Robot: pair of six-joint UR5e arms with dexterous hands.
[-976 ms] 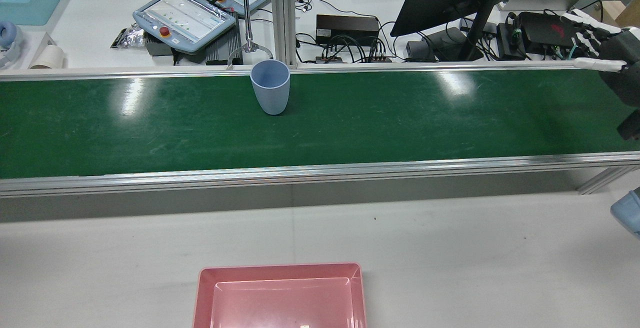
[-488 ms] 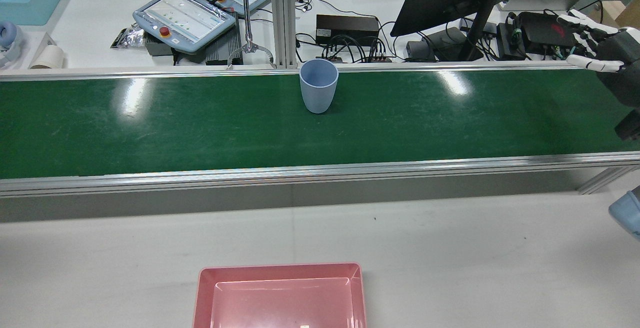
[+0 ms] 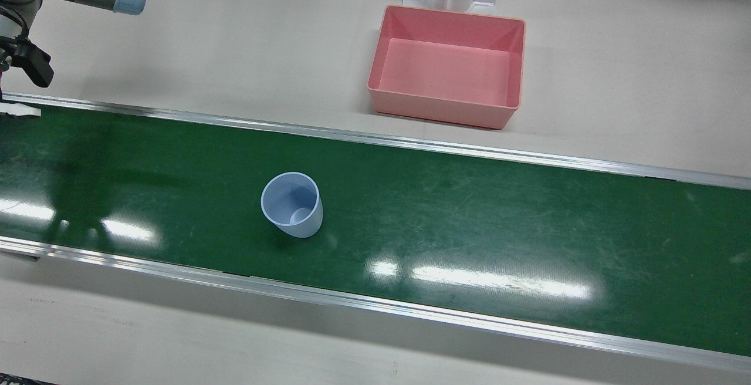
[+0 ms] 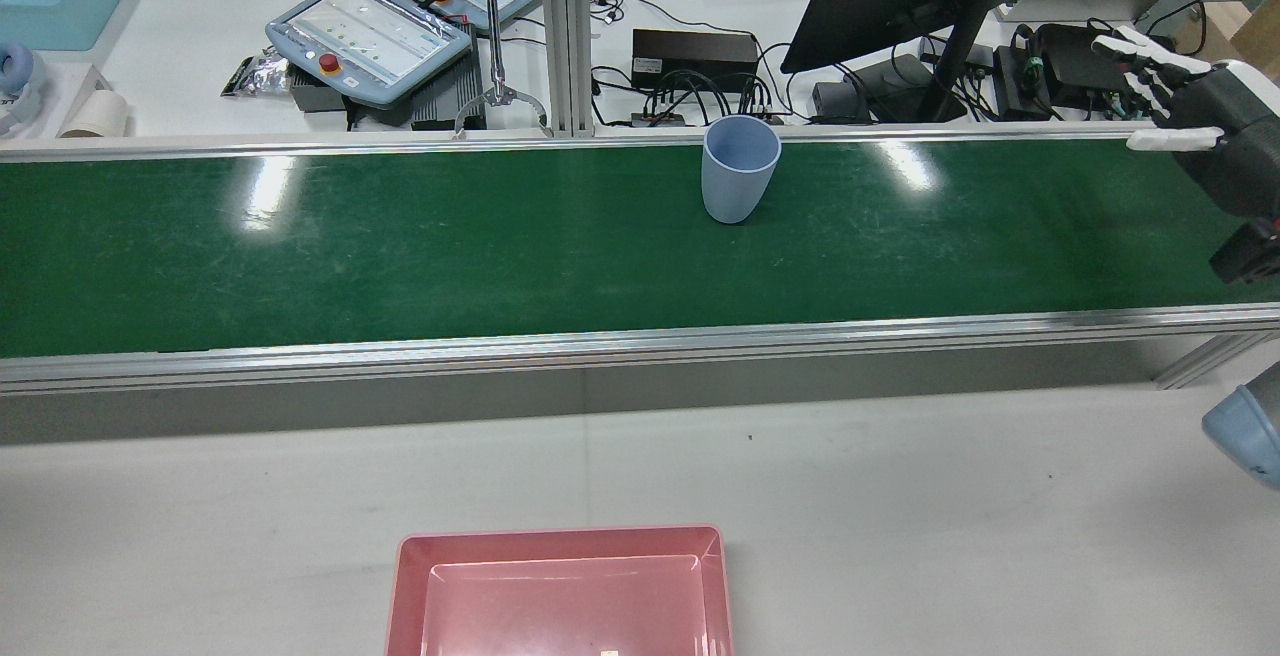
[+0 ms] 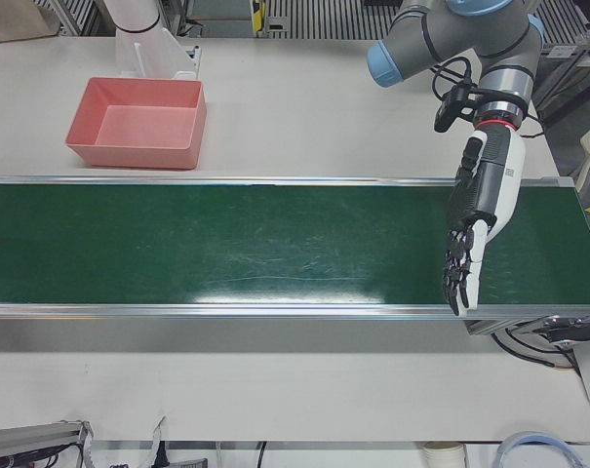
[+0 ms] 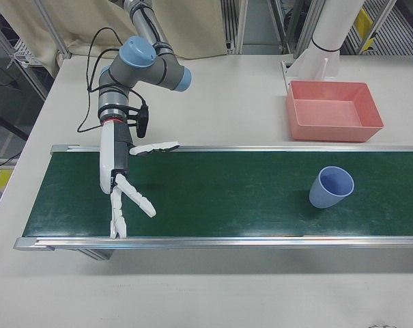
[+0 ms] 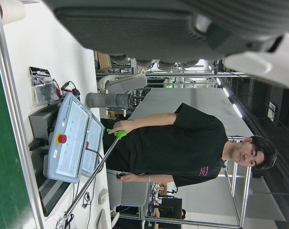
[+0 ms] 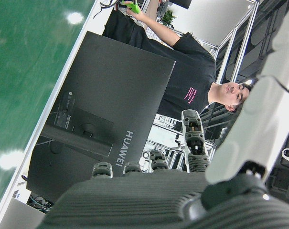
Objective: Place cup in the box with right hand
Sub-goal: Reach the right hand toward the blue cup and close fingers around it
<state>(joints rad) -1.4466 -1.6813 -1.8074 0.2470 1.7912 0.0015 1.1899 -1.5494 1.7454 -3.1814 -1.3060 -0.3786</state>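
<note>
My right hand (image 6: 124,184) hangs over the belt (image 6: 226,198) end, fingers spread, holding nothing. Cup (image 6: 331,187) stands upright on the belt, well apart from the hand. I'd keep the fingers wide, drop to cup height and close round its side. Box (image 6: 332,111) sits beyond the belt, empty.

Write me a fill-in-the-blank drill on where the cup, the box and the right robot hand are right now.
1. The blue cup stands upright on the green ____.
2. The pink box holds ____.
3. The right robot hand hovers over the conveyor belt with its fingers ____, holding nothing.
4. The box sits on the white table, ____ the belt.

Missing words: conveyor belt; nothing; spread apart; beside
</note>
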